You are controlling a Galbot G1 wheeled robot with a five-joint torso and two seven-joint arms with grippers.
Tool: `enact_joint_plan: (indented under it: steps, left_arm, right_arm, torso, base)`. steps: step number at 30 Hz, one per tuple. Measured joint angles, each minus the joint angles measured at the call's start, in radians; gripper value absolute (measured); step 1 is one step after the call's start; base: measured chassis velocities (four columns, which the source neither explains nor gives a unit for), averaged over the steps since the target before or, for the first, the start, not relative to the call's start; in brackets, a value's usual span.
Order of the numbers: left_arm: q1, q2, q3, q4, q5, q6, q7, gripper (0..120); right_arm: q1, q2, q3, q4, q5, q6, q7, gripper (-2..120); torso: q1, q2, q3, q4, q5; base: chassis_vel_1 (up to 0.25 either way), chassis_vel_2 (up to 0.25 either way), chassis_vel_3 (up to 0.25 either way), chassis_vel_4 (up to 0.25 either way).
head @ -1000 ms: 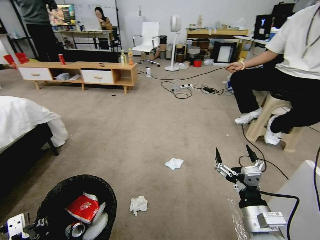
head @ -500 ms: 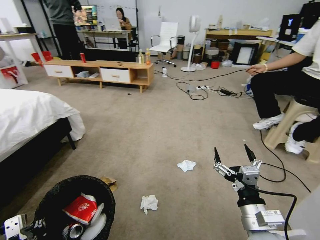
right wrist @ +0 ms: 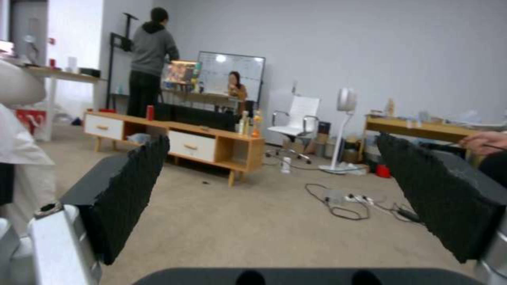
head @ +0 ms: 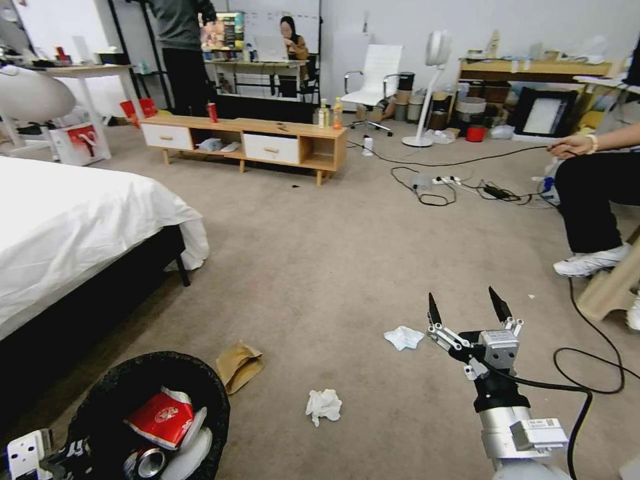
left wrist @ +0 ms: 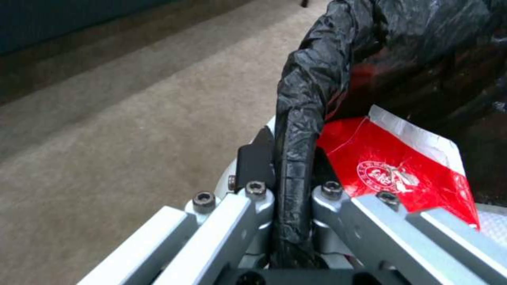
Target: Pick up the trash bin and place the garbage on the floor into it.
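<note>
Trash bin (head: 107, 400) holding red packet (head: 163, 419) and can (head: 152, 460), left hand (left wrist: 288, 174) clamped on rim, right hand (head: 465, 308) spread apart.

Head view: from high up, looking forward and down over the carpet toward the low wooden bench (head: 247, 140) across the room. Right wrist view: low, level, facing that same bench (right wrist: 174, 138) between the right tool's (right wrist: 275, 206) spread fingers. Left wrist view: very close, pressed against the trash bin (left wrist: 301, 118) rim clamped in the left tool (left wrist: 290, 186), the same bin (head: 120, 393) nearest in the head view.
</note>
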Motion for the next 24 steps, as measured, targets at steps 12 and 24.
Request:
enact_joint_plan:
  steps: [12, 24]
  left_arm:
    - [0.001, 0.002, -0.001, 0.000, -0.001, 0.000, -0.001, 3]
    - [0.000, 0.005, -0.003, 0.002, -0.003, 0.000, -0.001, 3]
  right_arm:
    - [0.003, 0.012, -0.003, -0.002, -0.004, 0.001, 0.001, 100]
    - [0.007, 0.020, -0.005, -0.008, -0.007, 0.002, 0.001, 100]
  torso:
    - [0.000, 0.000, 0.000, -0.0001, 0.0000]
    - [0.000, 0.000, 0.000, 0.0000, 0.0000]
  base:
    - [0.057, 0.053, 0.050, 0.053]
    - [0.066, 0.062, 0.070, 0.068]
